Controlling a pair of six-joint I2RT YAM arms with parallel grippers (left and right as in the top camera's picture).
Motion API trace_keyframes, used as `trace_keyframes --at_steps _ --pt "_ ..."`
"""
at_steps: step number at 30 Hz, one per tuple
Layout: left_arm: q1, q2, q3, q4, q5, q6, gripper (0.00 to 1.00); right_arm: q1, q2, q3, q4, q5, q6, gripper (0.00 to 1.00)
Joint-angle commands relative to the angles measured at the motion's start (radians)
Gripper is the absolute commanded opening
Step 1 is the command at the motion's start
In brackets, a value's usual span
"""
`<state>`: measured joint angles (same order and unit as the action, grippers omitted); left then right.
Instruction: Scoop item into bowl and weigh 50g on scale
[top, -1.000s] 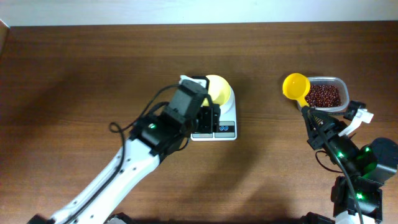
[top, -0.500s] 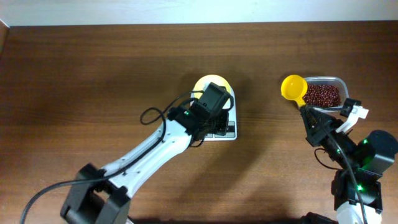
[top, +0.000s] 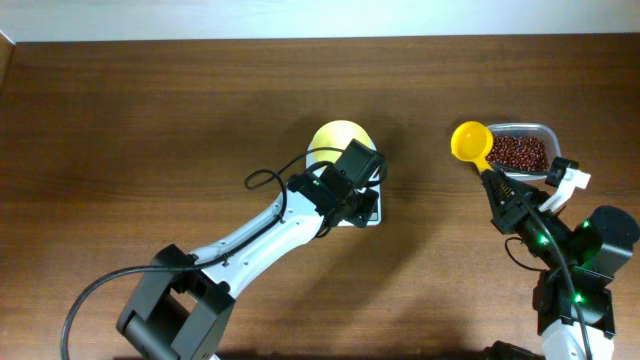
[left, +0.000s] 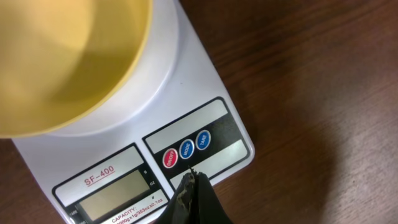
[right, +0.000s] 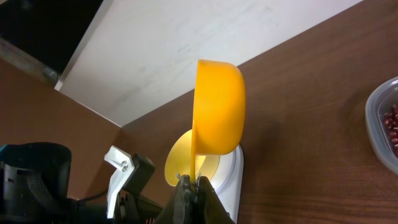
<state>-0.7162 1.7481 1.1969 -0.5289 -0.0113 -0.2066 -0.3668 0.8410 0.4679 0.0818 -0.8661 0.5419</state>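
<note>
1. Hovering over the front edge of the small white square digital scale (left: 199, 93), the left end effector (left: 190, 186) has its fingers pressed together on nothing. Its tips are just beside the red button (left: 170, 159) (contact I cannot tell).
2. The right end effector (top: 493, 185) is clamped on the handle of the yellow plastic scoop (top: 471, 140), beside the clear rounded plastic container (top: 553, 140).
3. The small dark red-brown beans (top: 520, 152) lie heaped in that container, well apart from the scale. The round pale-yellow plastic bowl (top: 335, 140) sits on the scale, empty.
4. The beans look hard, light and loose, apt to roll, so they are better scooped than pinched. The bowl looks light and likely to slide if nudged.
5. The left wrist view shows the grey display (left: 118, 198) apparently blank, which the arm hides overhead. The overhead view shows the scoop's cup empty, while the right wrist view sees only its underside.
</note>
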Motion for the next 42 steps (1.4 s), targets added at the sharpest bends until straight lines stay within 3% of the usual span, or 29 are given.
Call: trace_keyframes --at_steps 1,4,8,11,24,42 --pt "-0.002 0.004 0.034 -0.025 0.047 0.176 0.00 -0.007 0.000 0.015 0.003 -0.013 -0.014 0.04" --pt "-0.001 0.004 0.069 -0.122 -0.103 0.246 0.00 -0.007 0.000 0.015 0.003 -0.013 -0.014 0.04" --pt "-0.001 0.065 0.068 -0.101 -0.105 0.251 0.00 -0.007 0.000 0.015 0.003 -0.013 -0.014 0.04" --pt "-0.001 0.133 0.068 -0.114 -0.107 0.330 0.00 -0.007 0.000 0.015 0.003 -0.013 -0.014 0.04" --pt "-0.003 0.180 0.068 -0.009 -0.110 0.439 0.00 -0.007 0.000 0.015 0.003 -0.013 -0.014 0.04" --pt "-0.011 0.183 0.068 -0.029 -0.117 0.386 0.00 -0.007 0.000 0.015 -0.015 -0.013 -0.015 0.04"
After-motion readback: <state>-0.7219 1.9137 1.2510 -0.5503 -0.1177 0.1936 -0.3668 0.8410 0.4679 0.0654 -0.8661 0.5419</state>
